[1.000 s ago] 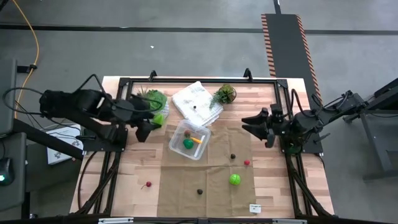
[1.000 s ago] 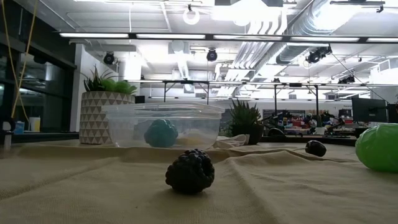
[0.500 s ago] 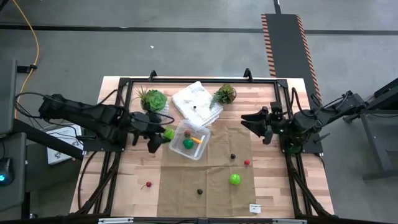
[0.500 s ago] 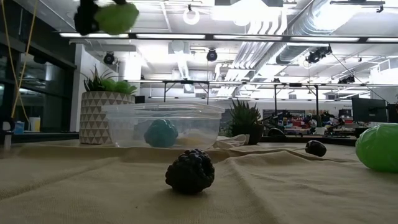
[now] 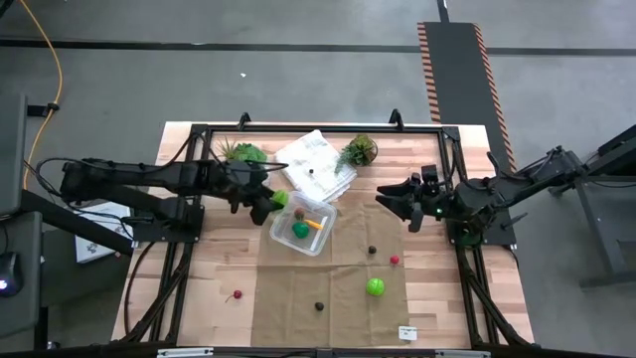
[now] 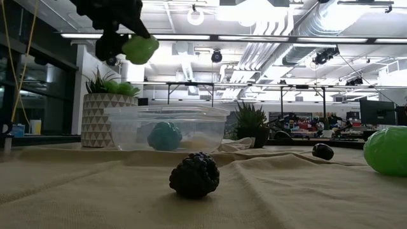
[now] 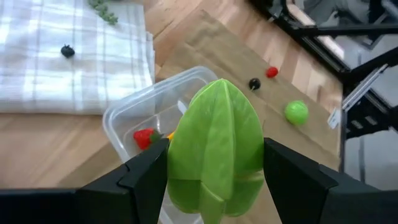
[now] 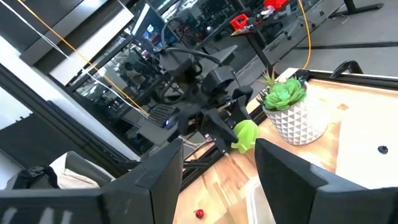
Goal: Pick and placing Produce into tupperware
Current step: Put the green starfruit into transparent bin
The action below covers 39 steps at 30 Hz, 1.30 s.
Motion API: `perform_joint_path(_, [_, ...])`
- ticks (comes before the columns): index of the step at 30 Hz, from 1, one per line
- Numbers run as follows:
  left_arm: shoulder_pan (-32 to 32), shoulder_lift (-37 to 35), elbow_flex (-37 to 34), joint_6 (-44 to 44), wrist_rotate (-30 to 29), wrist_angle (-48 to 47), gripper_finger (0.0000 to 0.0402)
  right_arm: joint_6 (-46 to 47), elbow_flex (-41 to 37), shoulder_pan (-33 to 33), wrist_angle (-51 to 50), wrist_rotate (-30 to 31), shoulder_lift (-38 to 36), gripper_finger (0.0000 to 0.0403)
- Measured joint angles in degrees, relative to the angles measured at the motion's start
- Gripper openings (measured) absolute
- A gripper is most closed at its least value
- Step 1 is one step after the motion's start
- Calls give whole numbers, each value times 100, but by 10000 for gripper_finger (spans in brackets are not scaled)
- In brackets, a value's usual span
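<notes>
The left gripper (image 5: pixel 266 204), clamped on a ribbed green fruit (image 7: pixel 216 148), hangs well above the clear container's (image 5: pixel 320 242) far-left corner, while the right gripper (image 5: pixel 397 207) waits spread apart.

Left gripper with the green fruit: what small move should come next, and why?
Probably carry it a little farther over the tupperware, then open. The left gripper holds the ridged green fruit raised well above the table, at the container's far-left corner rather than over its middle. The right gripper waits open, off to the side.
</notes>
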Motion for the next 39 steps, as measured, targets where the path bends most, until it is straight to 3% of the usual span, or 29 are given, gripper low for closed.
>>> perform_joint_path(18, [-1,1396,67,165,375,371,227,9,0,2,-12,-14,22,190])
perform_joint_path(25, [-1,1693,686,573,254,134,226,7,0,2,-30,-14,22,190])
perform_joint_path(39, [-1,2973,1994,1423,479,-1125,224,-35,0,4,-103,-78,22,190])
